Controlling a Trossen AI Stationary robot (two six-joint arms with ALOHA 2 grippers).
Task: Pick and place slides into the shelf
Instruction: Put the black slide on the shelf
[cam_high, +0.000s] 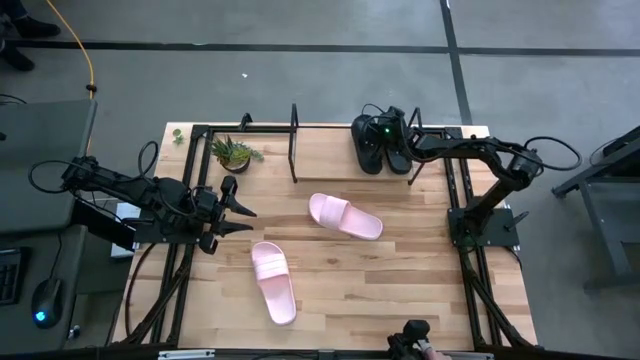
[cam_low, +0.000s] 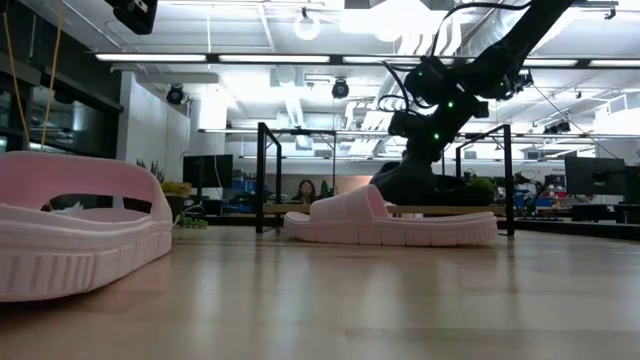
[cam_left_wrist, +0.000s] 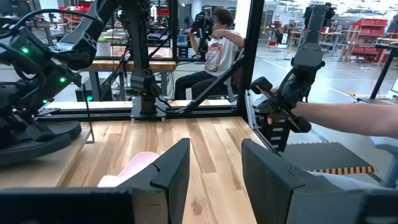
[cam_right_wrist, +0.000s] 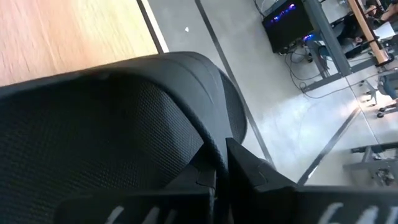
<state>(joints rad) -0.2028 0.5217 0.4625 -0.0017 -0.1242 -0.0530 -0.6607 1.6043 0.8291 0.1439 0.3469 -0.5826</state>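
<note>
The right pincer (cam_high: 392, 140) is at the shelf (cam_high: 300, 178) along the far edge of the worktop (cam_high: 400, 290), closed tight on a black slide (cam_right_wrist: 112, 124); its wrist view shows the fingers (cam_right_wrist: 249, 168) pinching the thin edge of the strap. In the high view two black slides (cam_high: 380, 145) sit side by side at the shelf's right end, with the pincer over them. Which of the two it grips cannot be told from above.

The left pincer (cam_high: 238, 210) hangs over the left side of the worktop, its fingers (cam_left_wrist: 171, 171) parted with nothing between them, pointing toward the middle.

Two pink slides lie loose on the worktop, well apart from the shelf. One pink slide (cam_high: 345, 216) lies near the middle, angled, just in front of the shelf's open stretch. The other pink slide (cam_high: 273, 281) lies nearer the front, just beside and ahead of the left pincer.

A small potted plant (cam_high: 234, 152) stands on the worktop to the left of the shelf, and a black upright rod (cam_high: 294, 140) stands at the shelf's left end. The stretch of shelf between rod and black slides is bare board.

Beyond the worktop, the left wrist view shows a seated person (cam_left_wrist: 214, 53) in the room and a bare forearm (cam_left_wrist: 348, 118) reaching in from the side near the right arm's base.
</note>
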